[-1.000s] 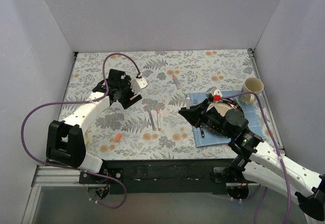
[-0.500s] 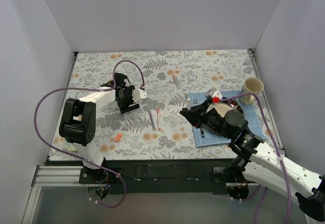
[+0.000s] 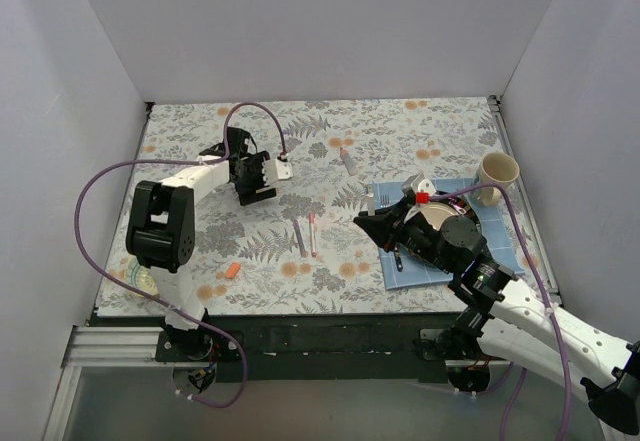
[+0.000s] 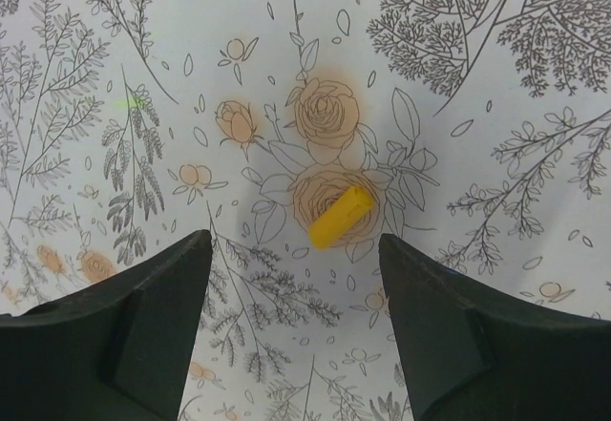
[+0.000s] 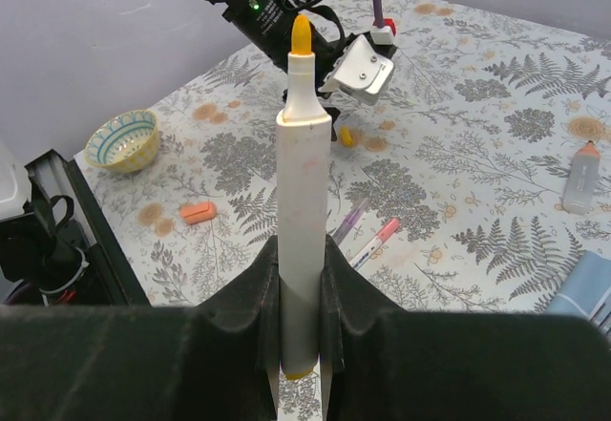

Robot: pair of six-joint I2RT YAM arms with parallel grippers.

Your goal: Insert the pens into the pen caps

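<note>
Progress: none of the pens capped, as far as visible.

Right gripper: closed narrow on the whitish pen. Gripped at the lower barrel, held upright, yellow-orange nib bare at the top.

Left gripper: jaws wide apart, nothing held. Hovering low over the floral cloth, with the yellow cap lying flat between the fingers and touching neither (colour close to the held nib, so probably its mate).

Lying side by side mid-table, untouched: purple pen and pink-tipped pen. Both apparently uncapped, going by the right wrist view.

Orange cap: alone near the front left, well apart from both pens. No purple cap located in any view.

Short whitish stick with orange end, farther back: cannot tell what it is.

Judged stage: first of three insertions, at cap pick-up, nothing mated yet.

Left to do:
- Close on the yellow cap and lift it.
- Line up its mouth with the raised nib and press on.
- Repeat for the two pens on the cloth.
</note>
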